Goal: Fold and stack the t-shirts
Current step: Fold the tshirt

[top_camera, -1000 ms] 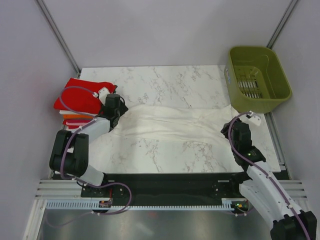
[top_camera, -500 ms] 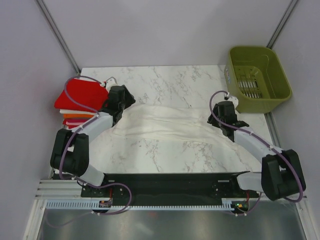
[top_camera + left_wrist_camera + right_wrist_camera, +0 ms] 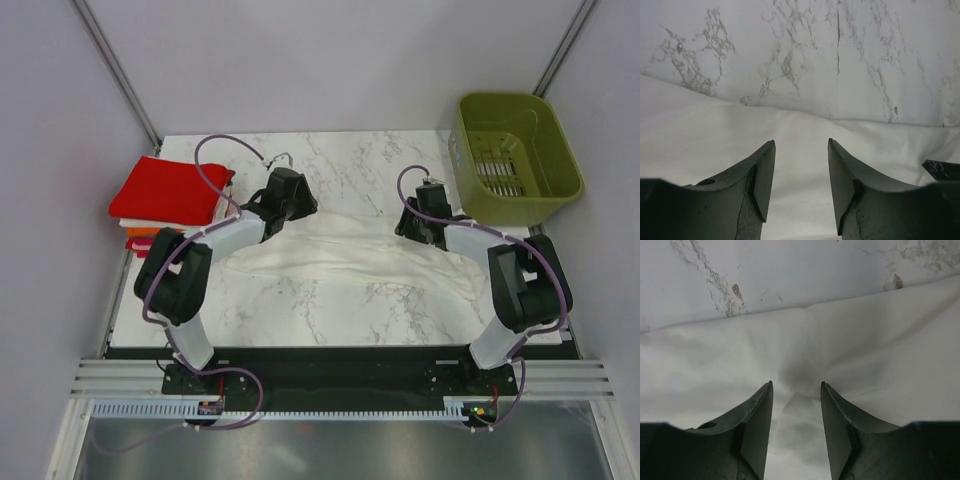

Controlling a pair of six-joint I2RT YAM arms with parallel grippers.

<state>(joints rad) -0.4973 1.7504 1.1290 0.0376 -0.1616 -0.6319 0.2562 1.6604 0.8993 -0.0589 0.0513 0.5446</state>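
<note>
One shirt left to fold!
At the left, the red-topped stack of folded cloth t-shirts [image 3: 170, 192] is done; left fingers [image 3: 762, 175] and right fingers [image 3: 760, 415] hover spread over the large white cloth t-shirt [image 3: 340, 252].

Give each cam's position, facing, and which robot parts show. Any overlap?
Top external: above and behind the bases, looking down on table, both arms, white shirt, stack, basket.
Left wrist: on left arm, looking past open left gripper at shirt edge.
Right wrist: on right arm, past open right gripper at shirt.
Shared: both wrist views show shirt edge on table.
</note>
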